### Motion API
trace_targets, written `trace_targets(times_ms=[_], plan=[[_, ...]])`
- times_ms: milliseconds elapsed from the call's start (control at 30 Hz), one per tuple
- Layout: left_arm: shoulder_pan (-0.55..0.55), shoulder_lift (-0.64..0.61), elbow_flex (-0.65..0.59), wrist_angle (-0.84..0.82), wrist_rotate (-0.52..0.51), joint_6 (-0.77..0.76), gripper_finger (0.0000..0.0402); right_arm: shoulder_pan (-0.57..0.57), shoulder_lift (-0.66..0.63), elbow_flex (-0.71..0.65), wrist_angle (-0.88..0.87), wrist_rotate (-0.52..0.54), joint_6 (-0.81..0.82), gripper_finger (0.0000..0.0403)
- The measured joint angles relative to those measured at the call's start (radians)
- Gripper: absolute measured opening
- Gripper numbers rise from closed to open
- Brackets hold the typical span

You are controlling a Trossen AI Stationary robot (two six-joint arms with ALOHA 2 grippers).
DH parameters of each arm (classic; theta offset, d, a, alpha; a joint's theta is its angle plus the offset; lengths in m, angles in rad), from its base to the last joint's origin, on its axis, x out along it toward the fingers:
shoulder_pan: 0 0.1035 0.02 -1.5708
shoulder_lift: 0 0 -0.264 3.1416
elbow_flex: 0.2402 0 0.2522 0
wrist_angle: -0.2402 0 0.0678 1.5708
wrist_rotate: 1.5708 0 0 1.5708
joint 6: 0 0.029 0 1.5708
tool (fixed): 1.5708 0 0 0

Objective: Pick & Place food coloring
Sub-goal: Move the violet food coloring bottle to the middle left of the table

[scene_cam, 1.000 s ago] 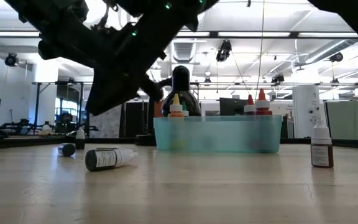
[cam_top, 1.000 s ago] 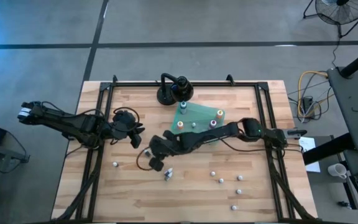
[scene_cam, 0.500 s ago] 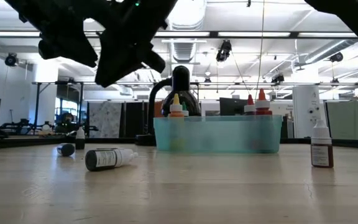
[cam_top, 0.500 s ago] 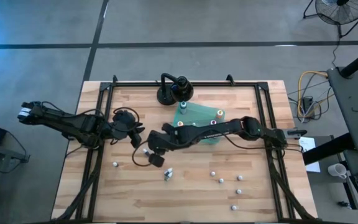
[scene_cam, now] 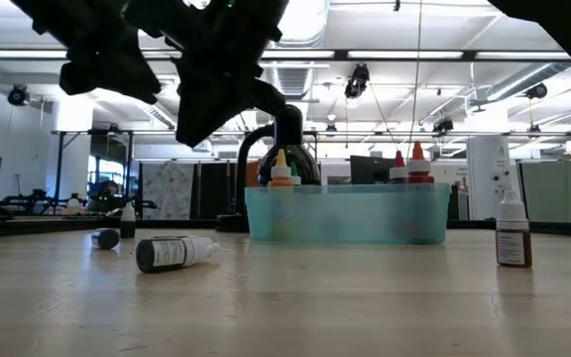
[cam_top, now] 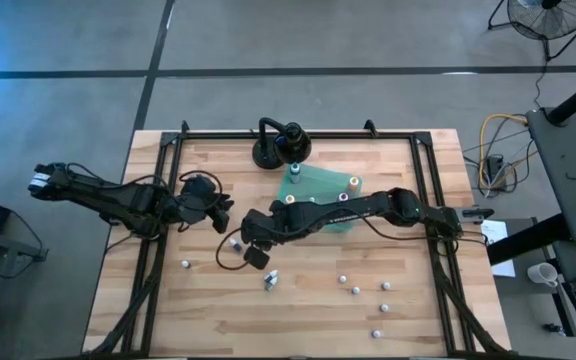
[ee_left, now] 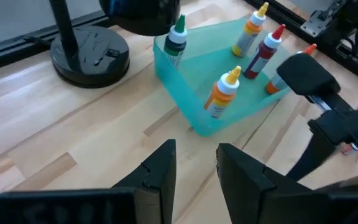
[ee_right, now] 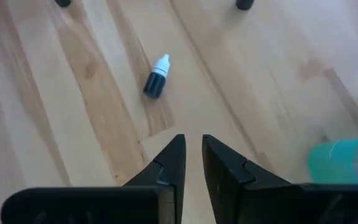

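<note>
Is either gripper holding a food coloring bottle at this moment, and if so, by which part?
Nothing is held. The right gripper hangs empty above a lying bottle; the left gripper is empty too, facing the teal tray.

Both grippers, left (cam_top: 226,212) and right (cam_top: 236,243), hover empty, jaws narrowly apart.

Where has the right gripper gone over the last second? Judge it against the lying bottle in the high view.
Yes. The right gripper has drawn back from the lying bottle, toward the teal tray, and sits higher in the low view.
</note>
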Motion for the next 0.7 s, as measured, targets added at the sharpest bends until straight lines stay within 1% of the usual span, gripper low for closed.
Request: trace_targets(times_ms=[100,167,267,367,467,600,700], plan=[[0.0,0.0,0.0,0.04,0.008,0.001,0.009,0.005,-0.001,0.0,-0.002,-0.006,0.02,0.0047],[0.0,-0.008,0.018,0.041,0.044,-0.015,0.009,0.006,-0.001,0.0,-0.005,-0.031,0.024,0.0047],[0.0,-0.025,0.079,0.022,0.071,0.052,0.009,0.005,-0.001,0.0,-0.015,-0.091,0.028,0.0047],[0.0,-0.056,0.147,-0.04,0.071,0.123,0.009,0.005,-0.001,0.0,-0.053,-0.113,0.027,0.0047],[0.0,-0.096,0.214,-0.126,0.042,0.144,0.009,0.007,-0.001,0.0,-0.087,-0.119,0.026,0.0047],[0.0,-0.148,0.263,-0.251,0.023,0.132,0.009,0.016,-0.001,0.0,-0.083,-0.123,0.021,0.0047],[0.0,-0.185,0.268,-0.317,0.024,0.091,0.009,0.017,-0.001,0.0,-0.084,-0.123,0.033,0.0047]])
